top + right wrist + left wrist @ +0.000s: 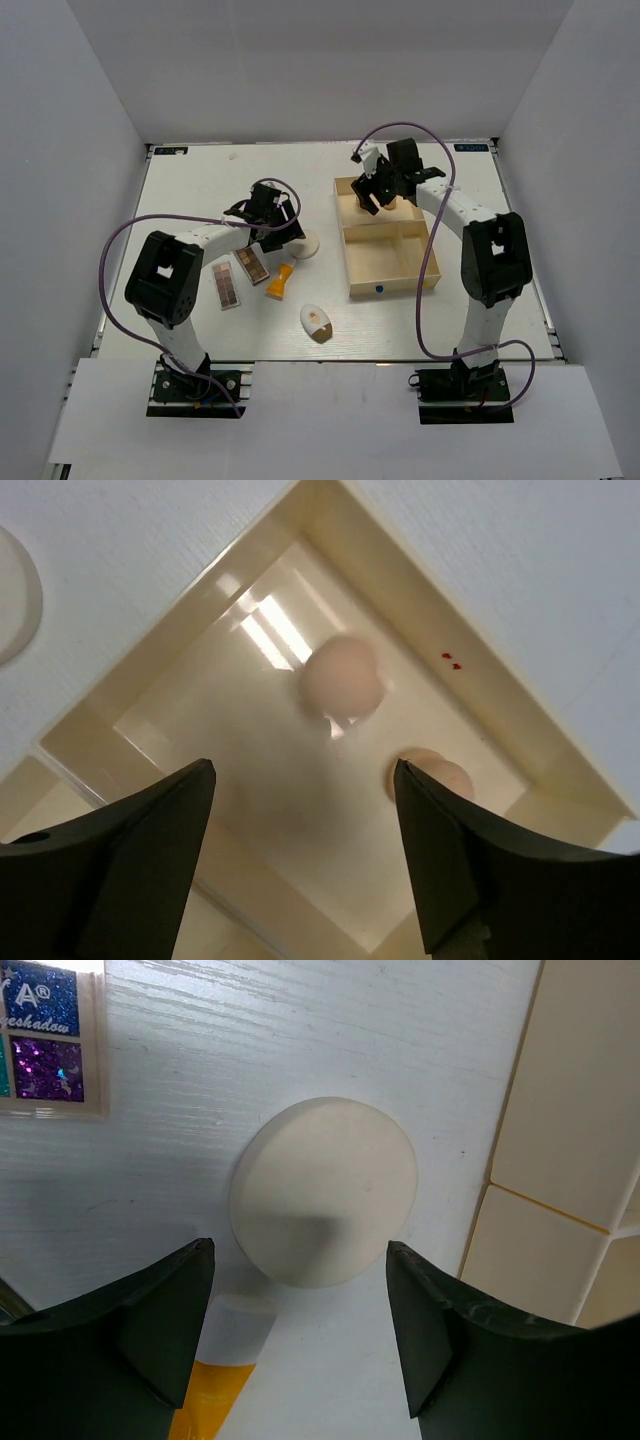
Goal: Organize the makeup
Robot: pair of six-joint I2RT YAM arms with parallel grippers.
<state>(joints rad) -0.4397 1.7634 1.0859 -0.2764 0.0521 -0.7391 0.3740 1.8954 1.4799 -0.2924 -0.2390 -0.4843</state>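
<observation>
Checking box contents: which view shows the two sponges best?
Right wrist: both sponges show inside the box, one blurred. Top view: the right arm covers them. Left wrist: none in frame.

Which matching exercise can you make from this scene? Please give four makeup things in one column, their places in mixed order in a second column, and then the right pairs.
Things:
1. peach sponge
2. round cream disc
3. white egg-shaped item
4. orange tube

Places:
A. alone, nearest the near edge of the table
B. inside the cream box
C. on the table, right in front of the open left tool
D. beside a long brown palette

Pairs: 1-B, 2-C, 3-A, 4-D.
</observation>
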